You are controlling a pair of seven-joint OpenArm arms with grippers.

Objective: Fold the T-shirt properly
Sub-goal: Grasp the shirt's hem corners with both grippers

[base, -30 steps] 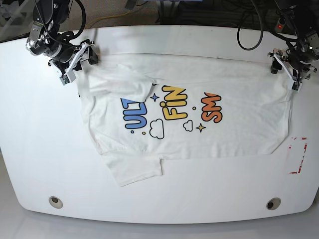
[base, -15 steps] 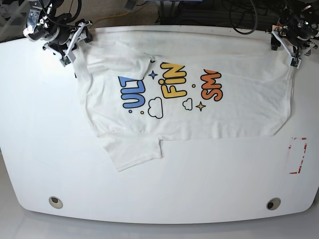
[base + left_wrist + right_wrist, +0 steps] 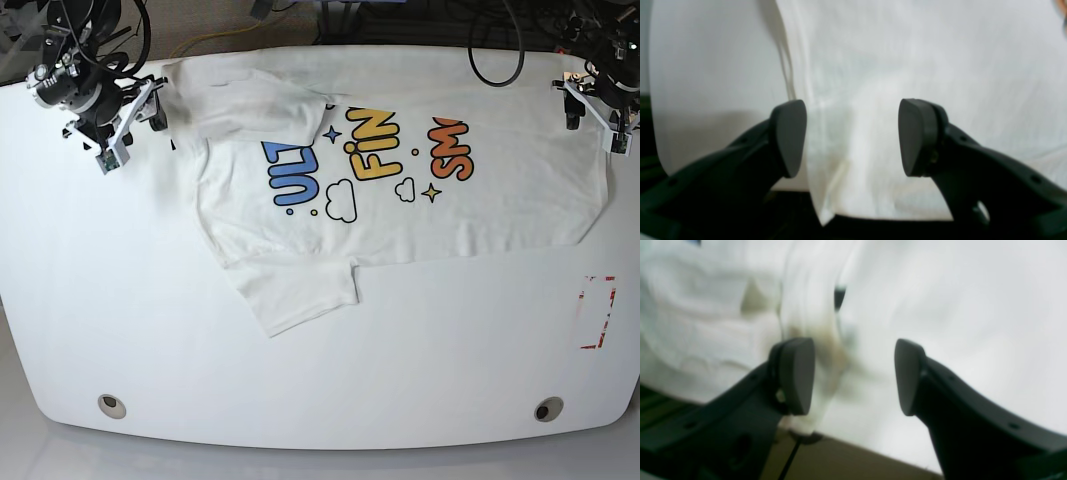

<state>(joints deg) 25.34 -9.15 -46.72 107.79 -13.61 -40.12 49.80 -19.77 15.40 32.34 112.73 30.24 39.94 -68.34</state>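
White T-shirt (image 3: 400, 190) print up on table (image 3: 320, 370), one sleeve folded over, both jaws open

white table (image 3: 150, 330), red marking (image 3: 597, 312) near its edge.

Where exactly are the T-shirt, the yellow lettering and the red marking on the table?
T-shirt (image 3: 500, 205): base view, plain white body beside the print.
Yellow lettering (image 3: 374, 146): base view, middle of the yellow word.
Red marking (image 3: 598, 312): base view, table's right edge.
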